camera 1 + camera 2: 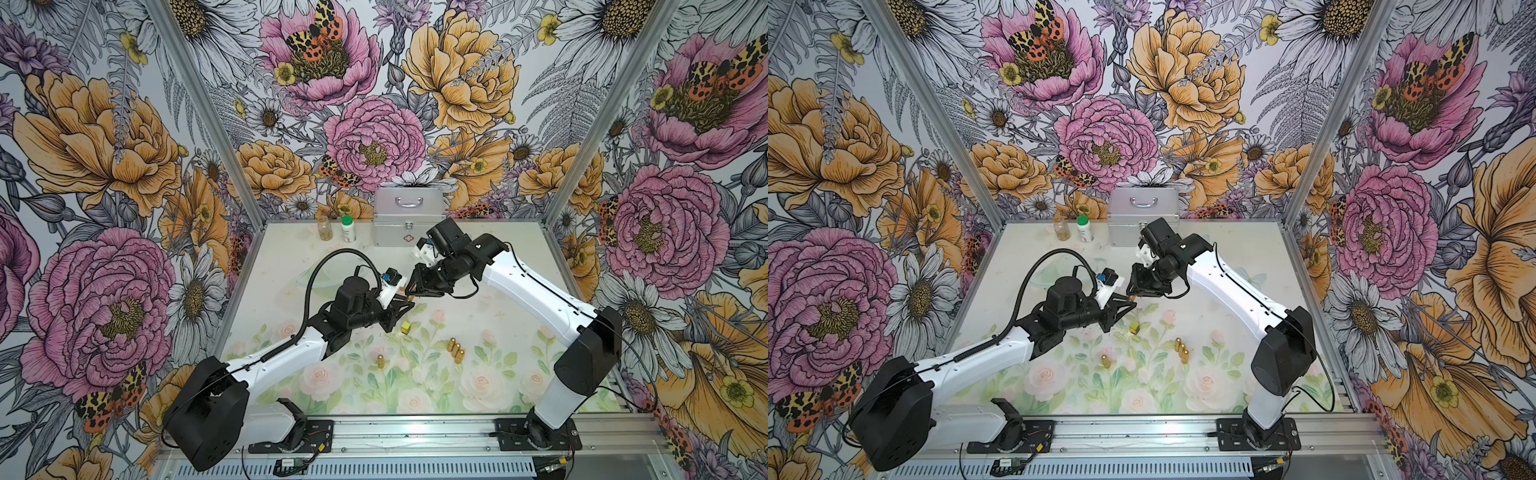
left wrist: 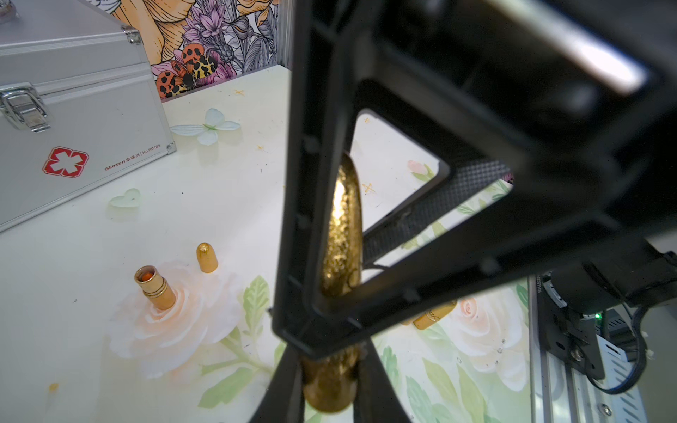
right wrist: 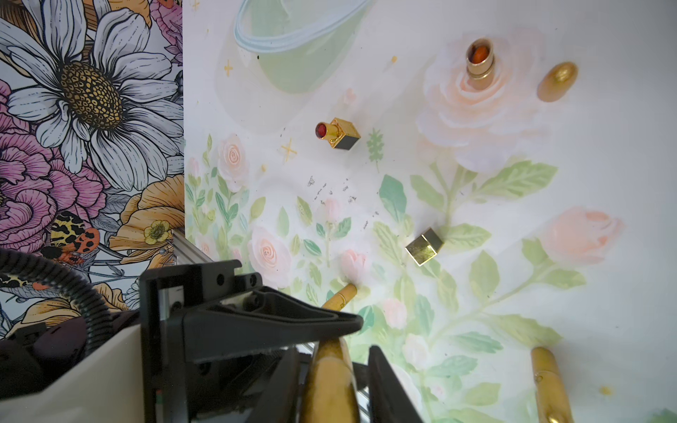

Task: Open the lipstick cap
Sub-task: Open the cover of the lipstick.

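Left wrist: lipstick between left jaws; gripped.

Case at back centre of table, against rear wall. Bottle just left of case, jar just left of bottle. Ringed green shape printed on the table top in front of those, left of centre, partly behind the left arm. Left gripper and right gripper tip to tip over mid-table, lipstick between them, off the surface. Square cap on table just in front of that spot. Further front and right: three tubes in a tight cluster. Single tube stands apart to their left. Right wrist view: open tube upright, round cap just beside it.
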`<state>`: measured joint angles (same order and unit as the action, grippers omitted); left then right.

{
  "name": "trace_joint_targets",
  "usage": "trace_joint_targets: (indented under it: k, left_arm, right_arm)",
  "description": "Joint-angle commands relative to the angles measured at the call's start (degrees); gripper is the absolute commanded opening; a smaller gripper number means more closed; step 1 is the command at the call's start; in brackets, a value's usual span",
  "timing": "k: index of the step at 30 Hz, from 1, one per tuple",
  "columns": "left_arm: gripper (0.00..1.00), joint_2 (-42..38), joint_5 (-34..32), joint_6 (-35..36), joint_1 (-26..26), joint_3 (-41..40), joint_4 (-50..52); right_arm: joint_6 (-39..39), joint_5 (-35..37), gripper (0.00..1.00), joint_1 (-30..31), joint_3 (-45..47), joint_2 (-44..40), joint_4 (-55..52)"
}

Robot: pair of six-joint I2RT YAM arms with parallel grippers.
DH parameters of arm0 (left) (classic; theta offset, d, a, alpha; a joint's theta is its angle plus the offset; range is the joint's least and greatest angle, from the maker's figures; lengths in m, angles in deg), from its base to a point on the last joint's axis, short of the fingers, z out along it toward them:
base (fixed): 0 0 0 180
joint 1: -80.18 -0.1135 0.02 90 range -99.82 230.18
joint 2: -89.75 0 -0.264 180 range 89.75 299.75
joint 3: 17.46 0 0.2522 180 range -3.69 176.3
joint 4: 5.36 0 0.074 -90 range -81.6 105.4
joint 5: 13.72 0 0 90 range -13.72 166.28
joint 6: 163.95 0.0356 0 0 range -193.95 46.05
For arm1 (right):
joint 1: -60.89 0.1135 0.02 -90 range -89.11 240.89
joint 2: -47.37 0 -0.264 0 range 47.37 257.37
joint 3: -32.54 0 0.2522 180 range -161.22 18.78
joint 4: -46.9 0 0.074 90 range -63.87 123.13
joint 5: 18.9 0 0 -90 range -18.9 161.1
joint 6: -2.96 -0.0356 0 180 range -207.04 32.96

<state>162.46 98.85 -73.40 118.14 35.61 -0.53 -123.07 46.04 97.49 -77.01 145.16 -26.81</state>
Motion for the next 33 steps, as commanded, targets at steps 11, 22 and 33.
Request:
trace_joint_targets:
  k: [11, 22, 33]
  left_arm:
    - [0.00, -1.44, 0.28, 1.32, -0.40, 0.64, 2.45]
    - [0.00, -2.01, 0.05, 1.65, -0.35, 0.63, 3.13]
    - [0.00, -3.41, -8.34, 1.29, 2.12, -1.39, 5.13]
  right_arm:
    - [2.51, 1.67, 0.31, -0.10, -0.81, -1.92, 1.93]
    - [3.06, 2.34, 0.20, -0.12, 0.61, -1.82, 2.55]
    - [1.41, 2.71, 0.16, -0.74, -1.69, -3.17, 3.08]
